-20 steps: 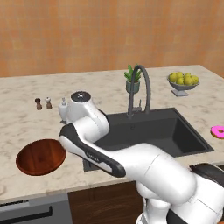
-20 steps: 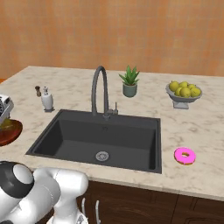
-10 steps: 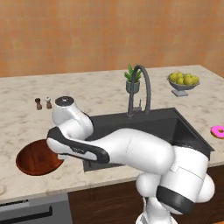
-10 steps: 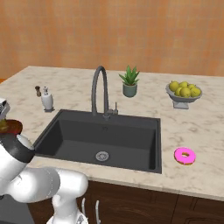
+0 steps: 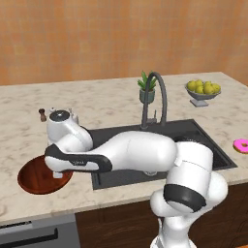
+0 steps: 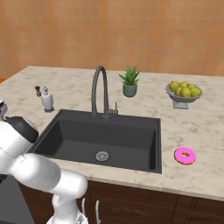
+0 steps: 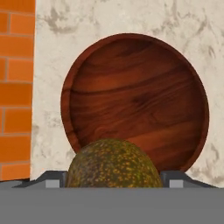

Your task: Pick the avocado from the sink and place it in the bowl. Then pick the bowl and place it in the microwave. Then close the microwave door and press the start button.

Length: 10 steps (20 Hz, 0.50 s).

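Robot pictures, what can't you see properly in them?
- Avocado: hand view, its lower half is hidden behind the tool's grey body.
- Bowl: left base view, the arm covers its right side.
- Tool: hand view, only the fingertips peek out beside the avocado.
- Sink: left base view, the arm hides the basin floor.

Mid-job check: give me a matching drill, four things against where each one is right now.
Things:
1. avocado
2. bowl
3. donut
4. potted plant

Places:
A. on the counter behind the sink
B. on the counter to the right of the sink
C. between the fingers of the pincer, above the bowl's near rim
D. on the counter to the left of the sink, under the hand

Pairs: 1-C, 2-D, 3-B, 4-A
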Available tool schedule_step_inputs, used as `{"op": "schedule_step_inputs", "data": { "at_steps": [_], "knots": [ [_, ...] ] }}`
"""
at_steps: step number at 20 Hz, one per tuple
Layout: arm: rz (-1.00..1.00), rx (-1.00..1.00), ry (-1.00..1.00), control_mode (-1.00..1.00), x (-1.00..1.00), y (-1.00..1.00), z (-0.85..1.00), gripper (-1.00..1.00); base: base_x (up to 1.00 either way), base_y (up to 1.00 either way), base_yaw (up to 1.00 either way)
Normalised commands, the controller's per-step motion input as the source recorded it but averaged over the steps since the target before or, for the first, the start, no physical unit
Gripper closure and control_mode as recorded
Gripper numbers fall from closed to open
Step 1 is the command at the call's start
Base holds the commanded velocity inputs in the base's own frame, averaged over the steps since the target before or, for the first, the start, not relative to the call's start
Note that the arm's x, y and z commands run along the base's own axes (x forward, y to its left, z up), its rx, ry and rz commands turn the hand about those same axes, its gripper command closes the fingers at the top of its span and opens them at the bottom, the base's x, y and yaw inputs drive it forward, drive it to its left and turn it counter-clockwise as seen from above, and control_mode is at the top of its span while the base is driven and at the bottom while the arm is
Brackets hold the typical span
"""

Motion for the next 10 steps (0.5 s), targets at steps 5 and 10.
{"op": "schedule_step_inputs", "data": {
  "at_steps": [5, 10],
  "knots": [
    [-0.01, 0.0, 0.02, -1.0, 0.16, 0.0, -0.47, 1.0, 0.0, 0.0, 0.0],
    [0.0, 0.0, 0.01, -1.0, 0.23, 0.17, -0.46, 1.0, 0.0, 0.0, 0.0]
  ]
}}
